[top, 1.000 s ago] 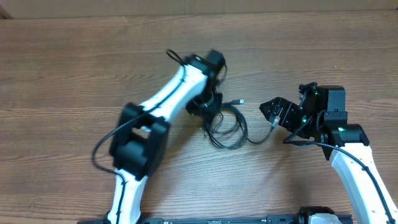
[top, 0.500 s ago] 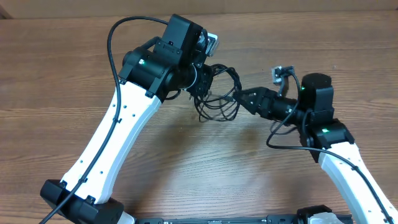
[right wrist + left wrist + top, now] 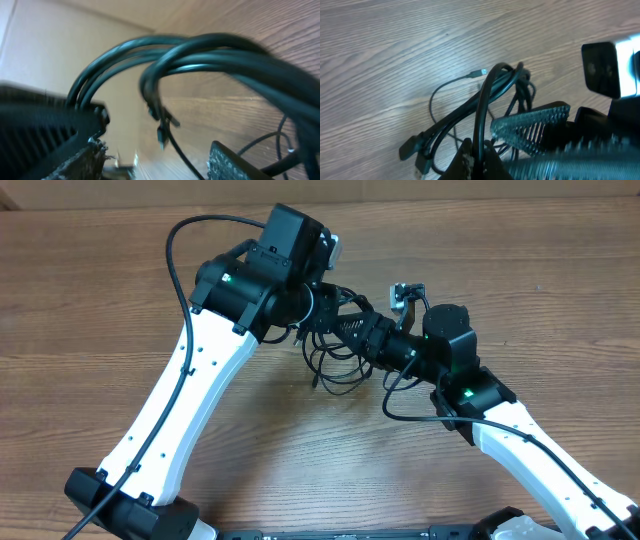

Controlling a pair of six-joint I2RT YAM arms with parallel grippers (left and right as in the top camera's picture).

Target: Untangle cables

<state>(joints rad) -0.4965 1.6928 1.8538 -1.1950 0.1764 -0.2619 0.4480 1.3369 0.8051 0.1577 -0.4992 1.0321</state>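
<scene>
The cables (image 3: pixel 338 355) are a tangled bunch of thin black cords hanging off the table from my left gripper (image 3: pixel 322 308). In the left wrist view my left gripper (image 3: pixel 479 148) is shut on one black cord. The other cables (image 3: pixel 502 75) loop past it, with dark plug ends (image 3: pixel 413 148) low on the left and a silvery tip (image 3: pixel 481 73). My right gripper (image 3: pixel 366 332) reaches into the bunch from the right. In the right wrist view it (image 3: pixel 156 148) is open, a thin cord with a small plug (image 3: pixel 161 131) hangs between its fingers, and thick loops (image 3: pixel 225 55) arch above.
The wooden table (image 3: pixel 520 270) runs under both arms. The left arm (image 3: pixel 190 390) rises from the front left, the right arm (image 3: pixel 520 440) from the front right. A ribbed finger of the right gripper (image 3: pixel 535 122) sits close beside my left fingers.
The left gripper has lifted the cable bunch off the table. The right gripper has moved left into the bunch, and its jaws have narrowed.
</scene>
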